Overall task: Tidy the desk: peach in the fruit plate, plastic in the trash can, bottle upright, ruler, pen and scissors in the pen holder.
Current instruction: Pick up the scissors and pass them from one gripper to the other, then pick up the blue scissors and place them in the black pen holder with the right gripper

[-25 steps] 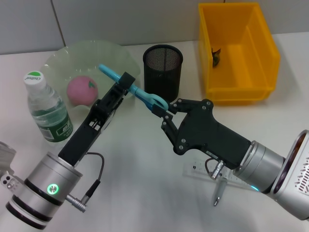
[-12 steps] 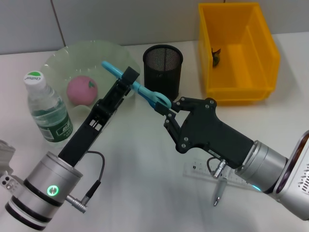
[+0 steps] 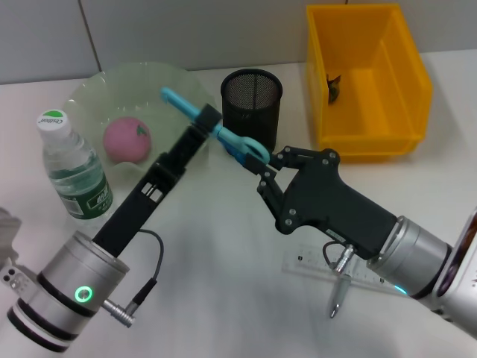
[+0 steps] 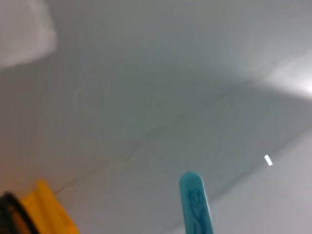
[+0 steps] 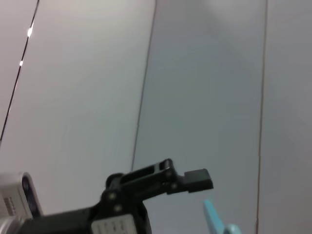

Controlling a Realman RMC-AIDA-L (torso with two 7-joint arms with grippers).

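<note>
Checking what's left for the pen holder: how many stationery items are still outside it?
3. The scissors are held in the air by the right gripper; ruler and pen lie under the right arm, partly hidden.

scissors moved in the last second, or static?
Yes. The scissors, held by the right gripper, shifted toward the pen holder.

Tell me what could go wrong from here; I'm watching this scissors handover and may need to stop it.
Only the right gripper holds the blue scissors in the air beside the mesh pen holder. If the right gripper releases too soon, the scissors could slip and fall. A swing could also tip the pen holder.
</note>
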